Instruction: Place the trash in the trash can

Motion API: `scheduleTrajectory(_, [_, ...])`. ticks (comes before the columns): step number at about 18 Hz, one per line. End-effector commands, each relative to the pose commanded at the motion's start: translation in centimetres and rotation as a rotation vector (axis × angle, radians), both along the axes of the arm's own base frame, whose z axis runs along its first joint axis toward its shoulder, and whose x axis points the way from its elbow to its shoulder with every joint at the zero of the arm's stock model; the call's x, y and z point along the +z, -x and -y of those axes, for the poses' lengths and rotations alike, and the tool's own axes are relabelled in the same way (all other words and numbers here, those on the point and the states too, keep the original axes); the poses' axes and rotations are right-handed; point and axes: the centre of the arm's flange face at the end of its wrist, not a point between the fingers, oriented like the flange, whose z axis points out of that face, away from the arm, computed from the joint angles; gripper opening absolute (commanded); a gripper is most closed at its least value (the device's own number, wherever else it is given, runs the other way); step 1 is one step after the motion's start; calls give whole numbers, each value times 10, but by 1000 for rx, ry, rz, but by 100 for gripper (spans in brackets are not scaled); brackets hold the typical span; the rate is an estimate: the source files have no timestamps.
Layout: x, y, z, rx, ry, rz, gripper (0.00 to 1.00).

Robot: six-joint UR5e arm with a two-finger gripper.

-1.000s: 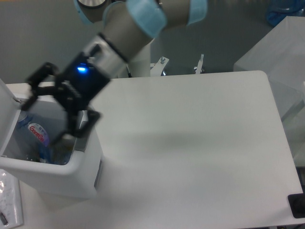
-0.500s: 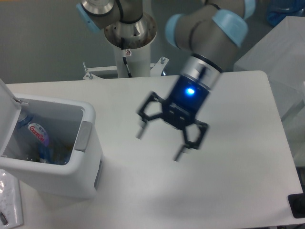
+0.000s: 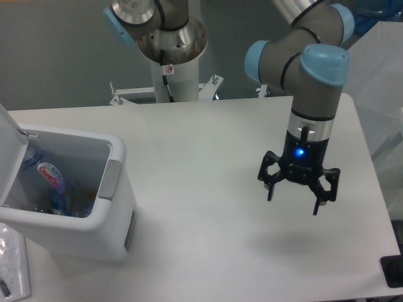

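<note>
The pincer [image 3: 294, 205] is hanging over the right part of the white desk [image 3: 208, 157], its fingers spread apart and gripping nothing. The squashed clear bottle [image 3: 45, 177] is lying inside the white trash can [image 3: 94, 233] at the desk's left edge, its lid standing open. The wrapper is not making itself out among the can's contents.

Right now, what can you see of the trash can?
The trash can is a boxy white plastic bin with rounded corners standing at the table's left front. Its hinged lid is tipped open. A grey latch panel sits on the right rim. Inside lies a squashed bottle. Nothing grips it.
</note>
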Motion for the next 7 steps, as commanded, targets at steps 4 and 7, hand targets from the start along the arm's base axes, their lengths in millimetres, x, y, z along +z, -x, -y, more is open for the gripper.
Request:
scheduleTrajectory(4, [7,-2,-17,-175,225,45,100])
scheduleTrajectory(7, [9,1,-18,-181,241,74,100])
